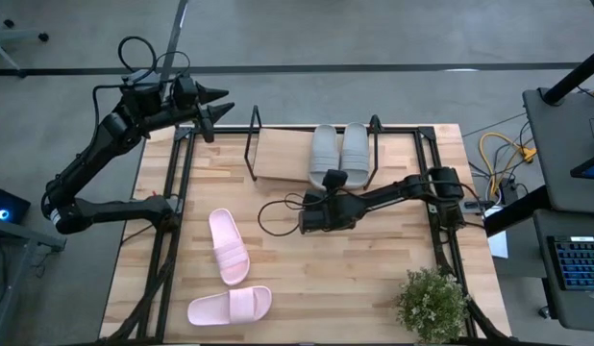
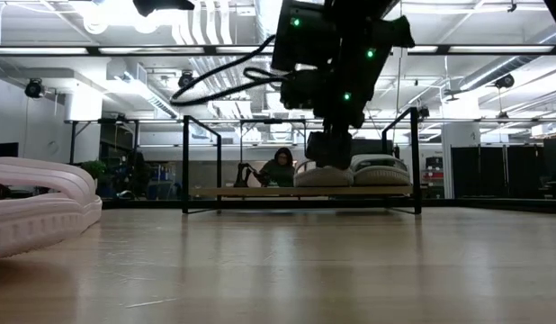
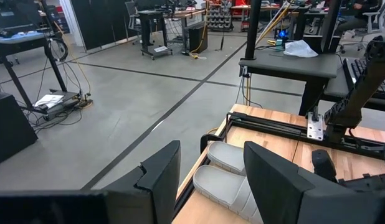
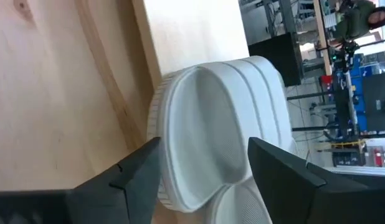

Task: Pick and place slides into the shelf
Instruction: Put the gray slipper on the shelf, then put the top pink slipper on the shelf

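Right now the right gripper [image 1: 332, 179] is standing with its fingers apart, straddling the heel of a grey slide [image 4: 211, 124] on the shelf [image 1: 278, 154]; if it is pulling back low, a finger could be catching the foam and dragging the slide off the board's edge. Its arm is reaching in across the tabletop from the right, while the left gripper [image 1: 215, 111], fingers parted and empty, is waiting beyond the shelf's left end, and the two pink slides [image 1: 228, 246] are lying on the tabletop.

You'll see two light grey foam slides [image 1: 339, 152] lying side by side, touching, on the right part of the low light-wood shelf with thin black uprights [image 1: 278, 154]. Two pale pink foam slides [image 1: 229, 246] lie on the tabletop, well apart from it.
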Available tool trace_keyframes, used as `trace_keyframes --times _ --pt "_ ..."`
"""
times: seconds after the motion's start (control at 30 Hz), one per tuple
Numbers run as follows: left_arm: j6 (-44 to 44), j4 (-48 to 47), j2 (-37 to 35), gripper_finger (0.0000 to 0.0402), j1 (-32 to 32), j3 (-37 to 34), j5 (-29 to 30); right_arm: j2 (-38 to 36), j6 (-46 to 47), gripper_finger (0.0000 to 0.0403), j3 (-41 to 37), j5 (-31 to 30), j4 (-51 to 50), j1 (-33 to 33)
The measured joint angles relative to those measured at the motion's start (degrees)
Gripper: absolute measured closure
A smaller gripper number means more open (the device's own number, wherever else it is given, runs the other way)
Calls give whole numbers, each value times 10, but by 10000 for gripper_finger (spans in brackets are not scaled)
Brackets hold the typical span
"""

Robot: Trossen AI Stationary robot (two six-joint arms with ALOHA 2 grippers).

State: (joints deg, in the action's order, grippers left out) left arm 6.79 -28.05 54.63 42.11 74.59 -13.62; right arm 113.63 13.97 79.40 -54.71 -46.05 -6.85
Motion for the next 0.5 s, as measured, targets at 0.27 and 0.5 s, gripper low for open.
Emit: trace_keyframes --times 0.27,0.5 --pt "-2 0 0 240 0 0 -12 -48 27 164 -2 54 -7 -3" --pt "-1 0 0 240 0 0 -12 -92 24 165 -3 198 63 -11"
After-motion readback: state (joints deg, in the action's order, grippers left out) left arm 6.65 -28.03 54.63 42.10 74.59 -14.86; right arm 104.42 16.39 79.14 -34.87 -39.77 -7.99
